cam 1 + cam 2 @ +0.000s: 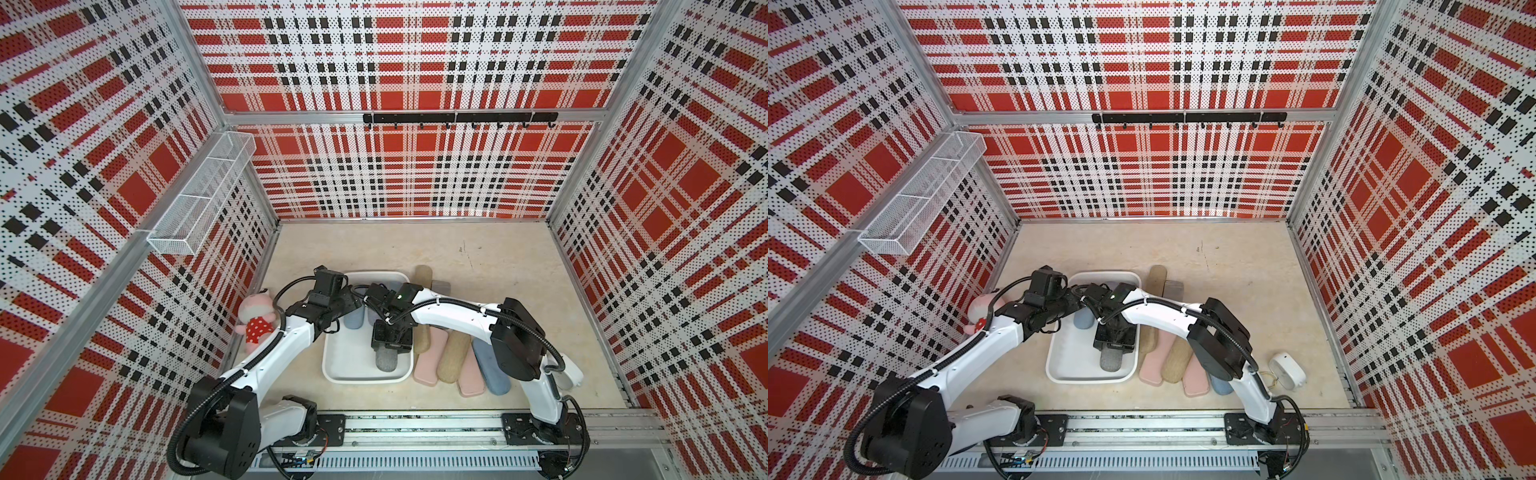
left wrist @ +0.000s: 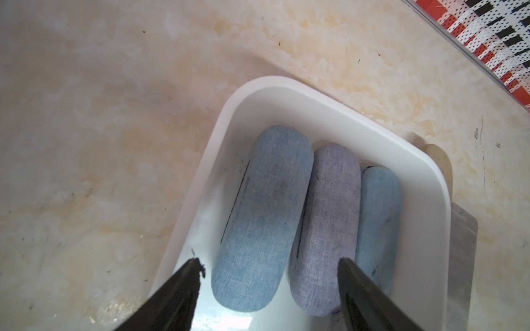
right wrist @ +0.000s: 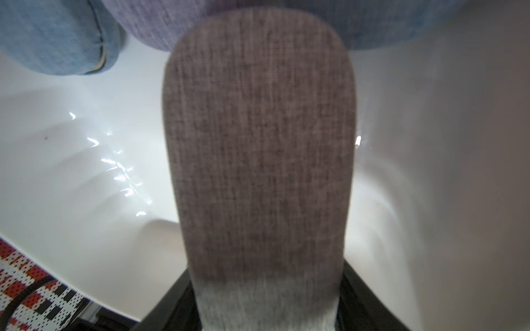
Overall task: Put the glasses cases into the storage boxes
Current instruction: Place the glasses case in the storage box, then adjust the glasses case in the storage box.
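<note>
The grey fabric case (image 1: 386, 360) is seen clamped in the right gripper (image 3: 266, 303), with the jaws pressed on its two long sides. It is held inside the white tub (image 1: 332, 368), in the near right part, with its free end towards the near rim. In the right wrist view the case fills the middle, its weave clearly seen, with the tub's glossy floor to either side. Whether the floor is touched cannot be told.

The left gripper (image 2: 269, 262) is held over the far left part of the tub, its jaws standing apart above the cases there. Only the left wrist view lays these out. A light blue case (image 2: 263, 217), a lavender case (image 2: 329, 223) and a second light blue case (image 2: 378, 223) are packed side by side along the far wall. In both top views they are largely covered by the arms.

On the tabletop, right of the tub, more cases are seen: a tan case (image 1: 422, 277) and a boxy grey case (image 1: 441, 286) at the far corner. Nearer lie a flat pink case (image 1: 428, 361), another tan case (image 1: 453, 357), a second pink case (image 1: 471, 380) and a grey-blue case (image 1: 490, 368), packed side by side.

The plush toy (image 1: 257, 318) is shown whole in one top view and mostly hidden by the left arm in the other. The white rounded device (image 1: 1286, 370) is shown clearly only where the right arm does not cover it.
</note>
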You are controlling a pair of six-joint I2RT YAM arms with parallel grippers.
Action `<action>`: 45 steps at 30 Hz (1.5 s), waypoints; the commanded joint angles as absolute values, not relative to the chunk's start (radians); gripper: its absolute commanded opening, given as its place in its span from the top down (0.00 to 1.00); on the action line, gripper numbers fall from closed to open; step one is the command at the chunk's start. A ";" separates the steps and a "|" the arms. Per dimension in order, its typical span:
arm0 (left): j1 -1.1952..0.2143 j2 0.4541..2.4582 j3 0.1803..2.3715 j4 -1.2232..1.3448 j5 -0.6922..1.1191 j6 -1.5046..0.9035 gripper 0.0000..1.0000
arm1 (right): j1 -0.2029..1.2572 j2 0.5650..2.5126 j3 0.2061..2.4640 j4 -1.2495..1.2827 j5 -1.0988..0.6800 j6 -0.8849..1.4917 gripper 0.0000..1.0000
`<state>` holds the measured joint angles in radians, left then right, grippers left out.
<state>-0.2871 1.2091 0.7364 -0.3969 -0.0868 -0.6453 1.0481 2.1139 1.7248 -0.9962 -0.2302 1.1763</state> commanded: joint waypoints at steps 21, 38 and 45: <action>-0.284 1.207 0.703 -0.379 -0.093 -0.617 0.22 | 1.057 2.223 1.879 -1.123 -0.083 1.140 0.17; -0.272 1.181 0.699 -0.391 -0.107 -0.624 0.22 | 1.109 2.368 2.068 -1.298 0.041 1.092 0.22; -0.270 1.178 0.699 -0.393 -0.109 -0.624 0.22 | 1.114 2.324 2.015 -1.301 0.069 1.104 0.33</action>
<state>-0.2714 1.1995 0.7002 -0.4011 -0.1162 -0.6273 1.0908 2.3550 2.0380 -1.2526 0.0315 1.0920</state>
